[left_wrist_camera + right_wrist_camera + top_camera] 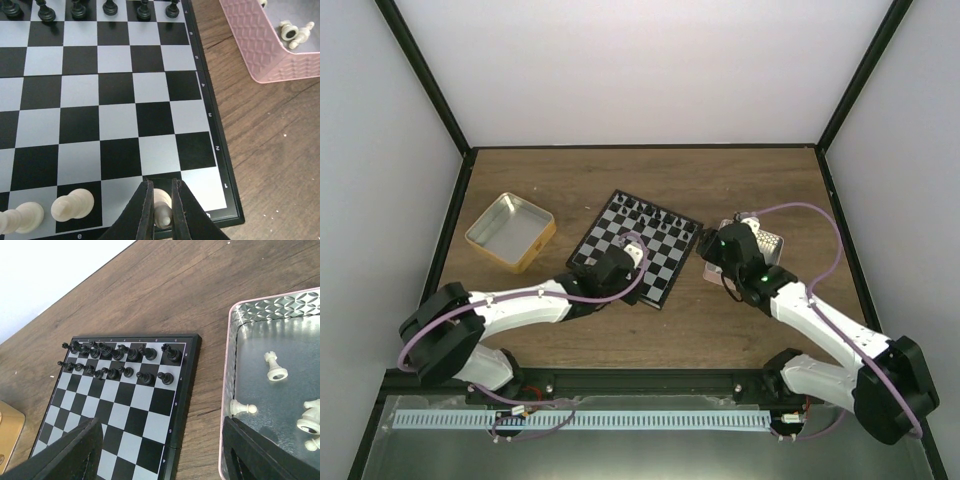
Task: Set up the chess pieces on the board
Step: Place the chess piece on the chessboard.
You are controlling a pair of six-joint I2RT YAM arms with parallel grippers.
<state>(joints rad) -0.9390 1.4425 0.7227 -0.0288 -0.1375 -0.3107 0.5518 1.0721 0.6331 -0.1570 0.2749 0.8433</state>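
The left arm stretches low from 7 o'clock across the small black-and-grey checked chessboard. Its left gripper pinches an upright cream-white chess piece at the board's 5 o'clock corner in the wrist view. Black chess pieces fill two rows at 12 o'clock. The right arm, elbow bent, holds the right gripper spread wide between the board and the pink square tray at 3 o'clock, which holds more white pieces.

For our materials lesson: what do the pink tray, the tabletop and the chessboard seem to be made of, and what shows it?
Pink tray: probably metal, mirror-shiny embossed inside, quilted pink outside. Tabletop: wood or wood-look laminate, brown grain lines, matte. Chessboard: perhaps plastic or printed card; flat smooth checks, faint sheen.
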